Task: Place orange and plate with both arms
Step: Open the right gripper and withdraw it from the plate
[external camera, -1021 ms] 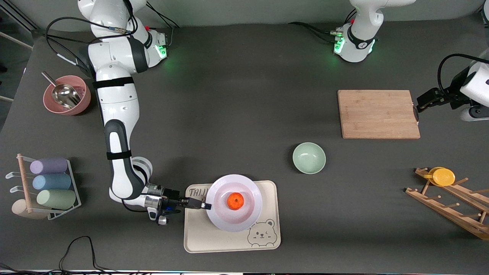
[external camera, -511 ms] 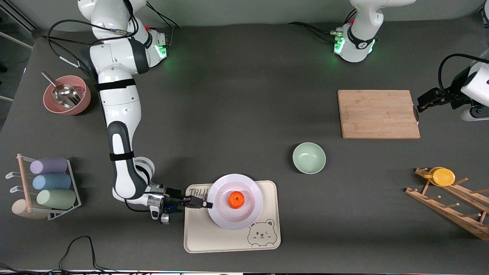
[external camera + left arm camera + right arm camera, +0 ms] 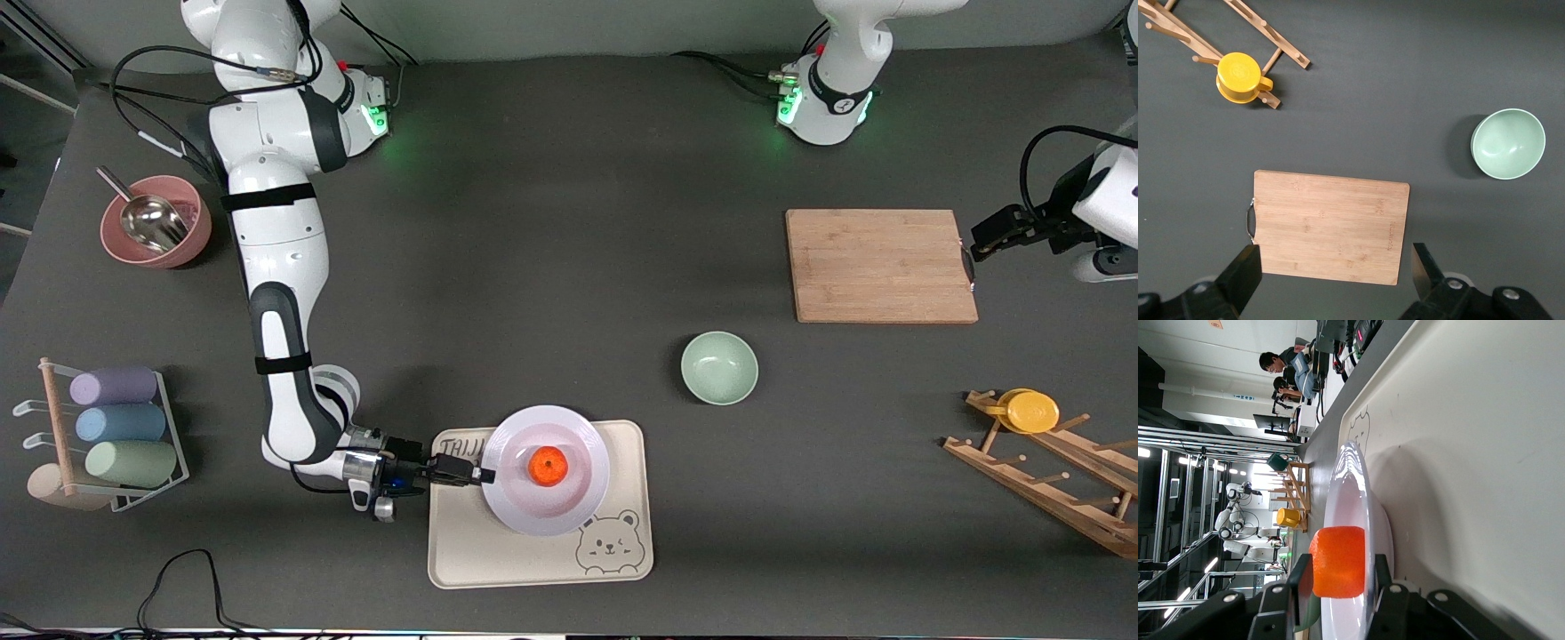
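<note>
**Operator:** Report the position of the plate and the orange relative to the right arm.

**Technician:** The tray [image 3: 498, 560], cream with a bear print, lies nearest the front camera. The plate [image 3: 578, 498], glossy white and shallow with a wide rim, rests flat on it. The orange [image 3: 548, 466], small, round and bright with a dimpled skin, sits in the plate's well. The right gripper [image 3: 483, 476] is low, at the plate rim on the side toward the right arm's end of the surface. In the right wrist view the rim runs between the two fingers [image 3: 1383, 577], one above it and one below. They are letting go of the rim.

**Operator:** Which relation governs the coming move?

**Technician:** The plate extends straight out from those fingers, along their reach. My judgement is that release and a level retreat back along that line are required; any lift would tip the rim and roll the orange.

**Operator:** And farther back?

**Technician:** The pale green bowl [image 3: 719, 367], smooth and round, stands on the bare surface. Farther still lies the cutting board [image 3: 880, 265], flat rectangular wood with a visible grain. The left gripper [image 3: 1333, 265] waits above the board, fingers wide apart and empty. The right arm is by far the nearer to the plate.
</note>
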